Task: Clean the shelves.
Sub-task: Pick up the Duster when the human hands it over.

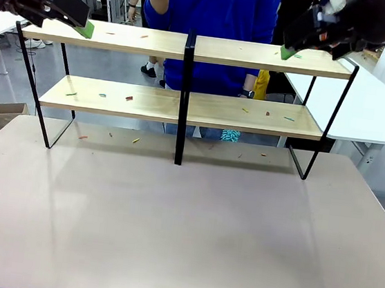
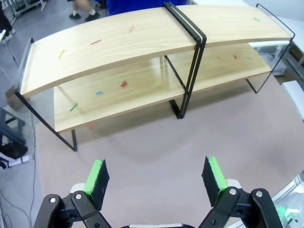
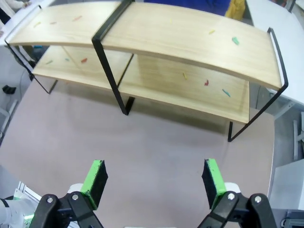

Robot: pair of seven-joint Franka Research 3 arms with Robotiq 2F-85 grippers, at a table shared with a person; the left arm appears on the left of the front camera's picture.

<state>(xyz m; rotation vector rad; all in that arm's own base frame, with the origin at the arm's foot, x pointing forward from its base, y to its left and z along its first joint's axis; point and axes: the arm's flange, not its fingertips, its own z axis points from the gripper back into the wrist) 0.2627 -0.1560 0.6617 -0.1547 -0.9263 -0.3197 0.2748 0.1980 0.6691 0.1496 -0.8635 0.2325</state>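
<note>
At the bottom of the wrist views, the left gripper (image 2: 156,175) and right gripper (image 3: 154,175) are seen with fingers spread wide. The shelves (image 1: 121,38) are set on the table (image 1: 181,240) across the upper middle of the front view, long axis left to right, open front facing the camera. Coloured scraps (image 1: 129,98) are scattered on the boards. A person (image 1: 215,7) is seen behind.

Lab-like room, white tables (image 1: 373,112)

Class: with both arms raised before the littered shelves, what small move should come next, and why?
Probably lower the left gripper toward the upper left board of the shelves: coloured scraps lie there, its fingers stand open and empty, and it hovers apart from the rack. The right gripper is open too.
</note>
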